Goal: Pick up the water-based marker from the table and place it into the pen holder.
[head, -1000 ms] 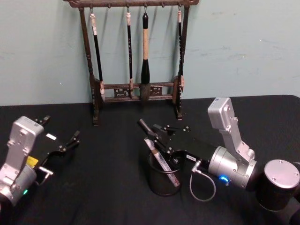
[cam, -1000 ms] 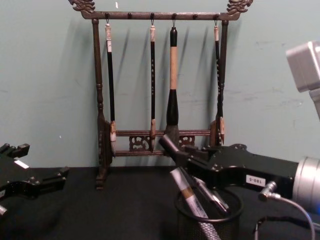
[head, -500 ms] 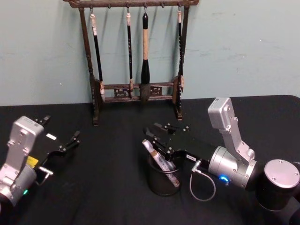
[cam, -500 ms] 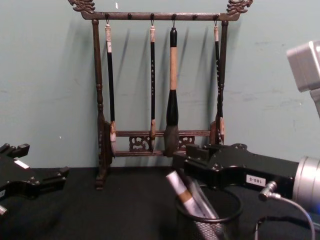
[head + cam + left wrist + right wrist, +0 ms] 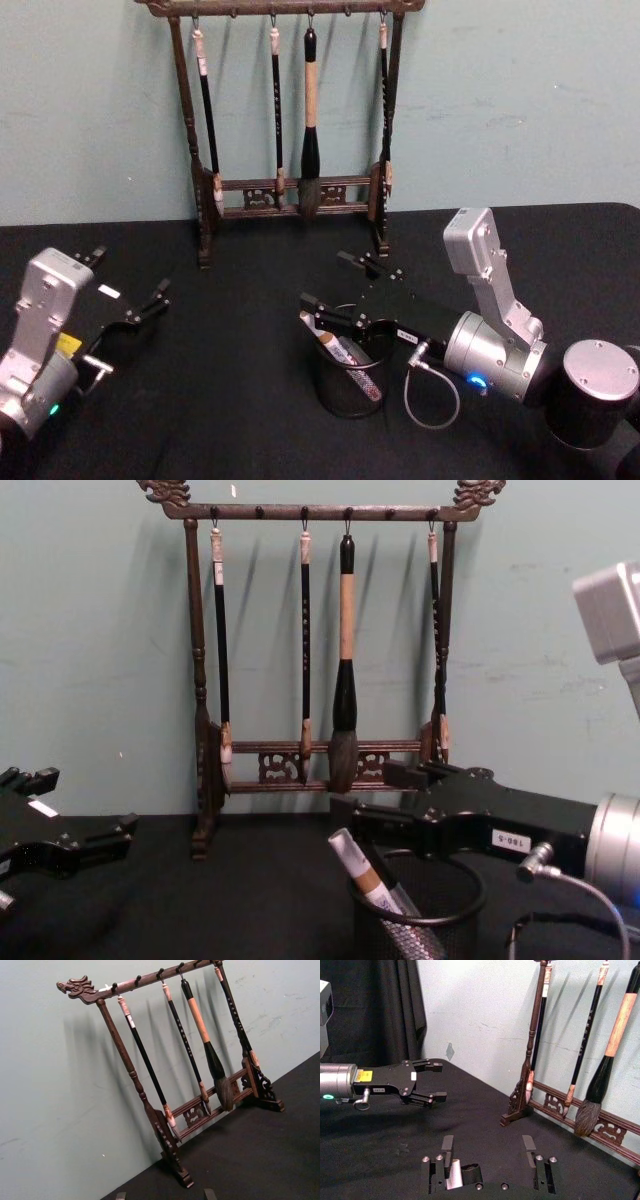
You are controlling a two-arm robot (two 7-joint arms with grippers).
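Marker [image 5: 362, 872] sits inside the pen holder [image 5: 452, 923], leaning toward the robot's left, white cap and tan band poking above the solid rim. Holder is a round black wire-mesh cup on the black cloth table [image 5: 240, 400]. Right gripper [image 5: 338, 281] hovers just over the holder's mouth, jaws spread wide, nothing between them. Left gripper [image 5: 128, 288] parked low at the table's left, fingers apart, empty. Carved dark wooden brush rack [image 5: 290, 110] stands behind, four brushes hanging.
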